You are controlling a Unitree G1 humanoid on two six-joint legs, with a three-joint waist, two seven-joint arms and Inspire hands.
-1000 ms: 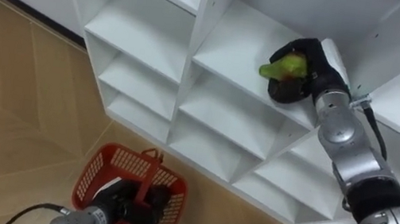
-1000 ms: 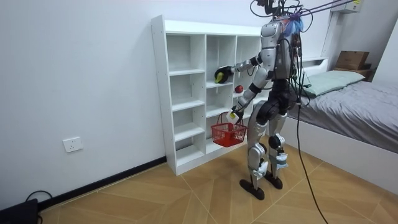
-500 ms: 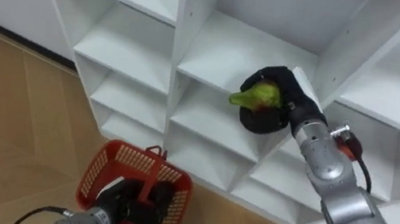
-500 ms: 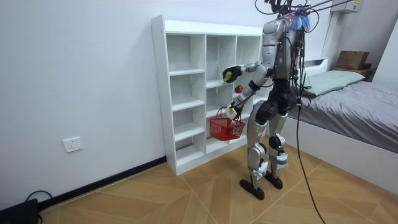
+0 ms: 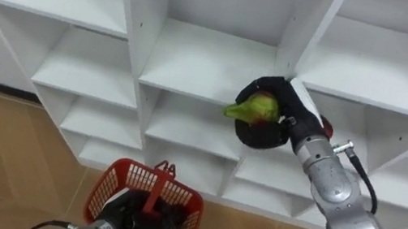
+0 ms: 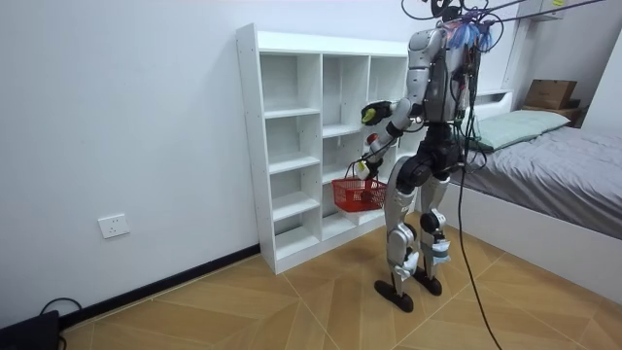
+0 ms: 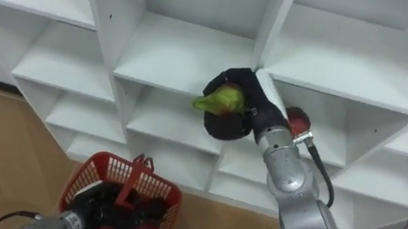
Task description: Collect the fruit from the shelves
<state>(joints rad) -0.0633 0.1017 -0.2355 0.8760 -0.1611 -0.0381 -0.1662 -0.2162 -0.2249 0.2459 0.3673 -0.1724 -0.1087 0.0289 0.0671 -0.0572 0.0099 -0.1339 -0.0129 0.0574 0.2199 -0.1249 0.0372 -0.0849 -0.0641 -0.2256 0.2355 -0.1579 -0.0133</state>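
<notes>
Since a second ago the right hand's fingers have drawn back from deep in the middle compartment to its front edge, and the basket has risen a little beside the robot. Those fingers are clenched around a green fruit, whose pale tip pokes out toward the left of the right hand; the fruit is clear of the shelf board and hangs in the air just before the closet. Lower down, the left hand grips the upright handle of the red basket, which hangs well above the floor, well below and to the left of the fruit. Whether anything already lies in the basket cannot be told, since the dark hand covers its inside. Behind the right wrist, one compartment over, a small red fruit sits on its shelf, untouched. In the room view the robot stands upright facing the closet, with a bed behind it. By my reading the task is partway through: the green fruit is picked but not yet dropped in the basket, and the red one is left to fetch.
</notes>
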